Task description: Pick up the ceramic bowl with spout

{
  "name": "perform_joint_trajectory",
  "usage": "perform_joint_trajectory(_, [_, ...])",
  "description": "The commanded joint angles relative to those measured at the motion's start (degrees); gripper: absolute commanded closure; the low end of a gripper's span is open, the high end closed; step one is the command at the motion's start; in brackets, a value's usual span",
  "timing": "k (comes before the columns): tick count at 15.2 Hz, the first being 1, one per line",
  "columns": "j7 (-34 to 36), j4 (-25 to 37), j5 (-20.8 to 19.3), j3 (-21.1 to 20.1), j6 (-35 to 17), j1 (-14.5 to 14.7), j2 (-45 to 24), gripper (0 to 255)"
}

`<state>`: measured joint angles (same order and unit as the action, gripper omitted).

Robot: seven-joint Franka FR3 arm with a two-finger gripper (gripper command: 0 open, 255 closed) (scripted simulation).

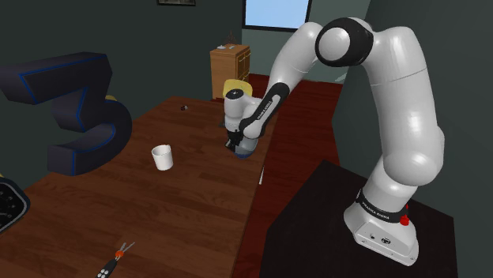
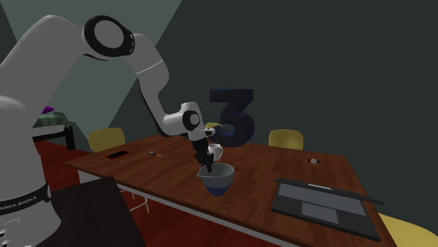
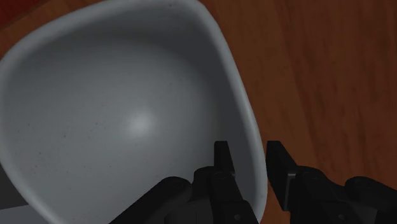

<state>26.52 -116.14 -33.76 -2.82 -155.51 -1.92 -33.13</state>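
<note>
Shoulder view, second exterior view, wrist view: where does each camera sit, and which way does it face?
Shoulder view: beside and behind the dark box stand, looking down over the brown wooden table; the whole white arm shows.
Second exterior view: close beside the stand, facing across the table to a dark wall; the arm and black gripper show.
Wrist view: on the hand, looking down into the pale round bowl; two black fingers straddle its rim.
Shared: both exterior views show a white mug and a dark figure 3.
</note>
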Motion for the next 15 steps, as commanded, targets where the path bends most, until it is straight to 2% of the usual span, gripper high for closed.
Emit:
perform_joint_trajectory(1, [0.0, 0.0, 0.0, 0.0, 0.0, 0.0, -0.1, 255])
perform_joint_trajectory(4, [-0.1, 0.0, 0.0, 0.0, 0.0, -0.1, -0.1, 255])
perform_joint_trajectory(15, [-4.3, -1.6, 3.8, -3.0, 5.4, -2.2, 7.1, 255])
